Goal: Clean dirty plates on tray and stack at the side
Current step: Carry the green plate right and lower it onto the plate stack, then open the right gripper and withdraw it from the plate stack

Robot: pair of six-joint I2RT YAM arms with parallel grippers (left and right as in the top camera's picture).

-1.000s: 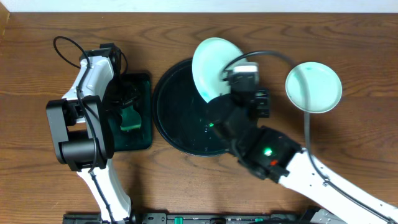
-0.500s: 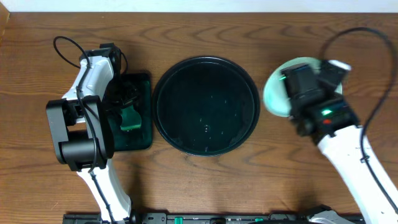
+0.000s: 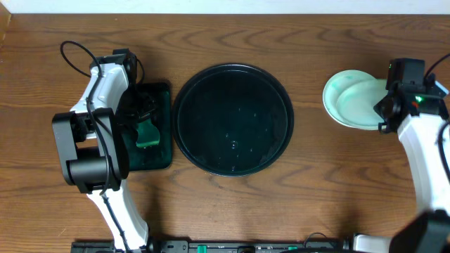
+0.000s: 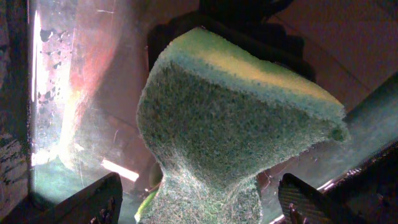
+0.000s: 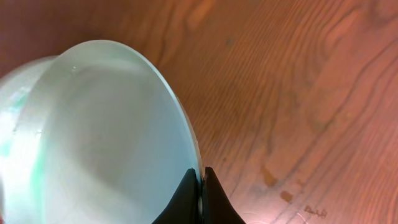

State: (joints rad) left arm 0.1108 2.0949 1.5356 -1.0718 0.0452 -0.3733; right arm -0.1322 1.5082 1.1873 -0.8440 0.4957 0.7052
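Observation:
The round black tray [image 3: 232,119] lies in the middle of the table with no plate on it. On the bare wood at the right, a pale turquoise plate [image 3: 332,93] lies flat. A second pale plate [image 3: 362,102] sits tilted over it, offset to the right. My right gripper [image 3: 385,107] is shut on that upper plate [image 5: 106,143] at its rim [image 5: 201,180]. The lower plate [image 5: 9,118] shows a teal smear at its edge. My left gripper [image 4: 199,208] is open, with a green sponge [image 4: 236,124] lying between its fingers [image 4: 93,200], not pinched.
A dark green rectangular tray [image 3: 163,140] lies left of the black tray. The left arm and the sponge [image 3: 146,133] are over it. A black cable [image 3: 74,53] loops at the far left. Bare wood shows around the plates [image 5: 298,93].
My right gripper has carried the pale plate from above the black tray's far edge to the right, onto the plate on the wood. The left arm has not moved.

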